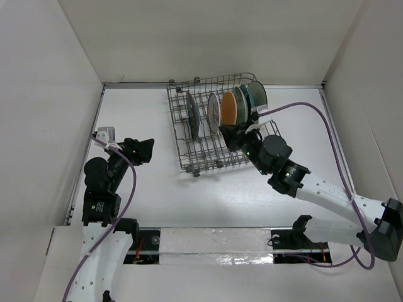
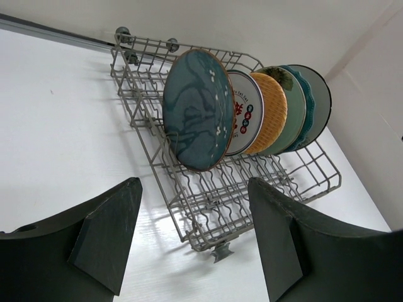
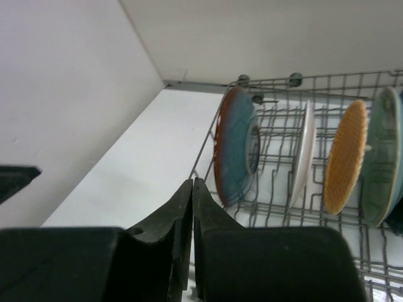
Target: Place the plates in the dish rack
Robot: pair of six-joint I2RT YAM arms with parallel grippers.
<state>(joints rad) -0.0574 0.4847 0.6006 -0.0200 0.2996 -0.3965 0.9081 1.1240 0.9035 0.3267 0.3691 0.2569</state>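
1. Your dish rack (image 1: 208, 152) sits near the middle of the tabletop's far edge.
2. Six plates stand upright in it, with the dark teal speckled plate (image 2: 196, 108) towards the left edge and the others bunched beyond it.
3. Your left gripper (image 1: 143, 150), near the left edge, is spread wide.
4. Your right gripper (image 3: 192, 189), over the rack, has its fingers pressed together.

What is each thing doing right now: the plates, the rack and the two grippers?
Plates: all six standing on edge in the rack.
Dish rack: sitting on the table, loaded.
Left gripper: open, empty.
Right gripper: shut, holding nothing.
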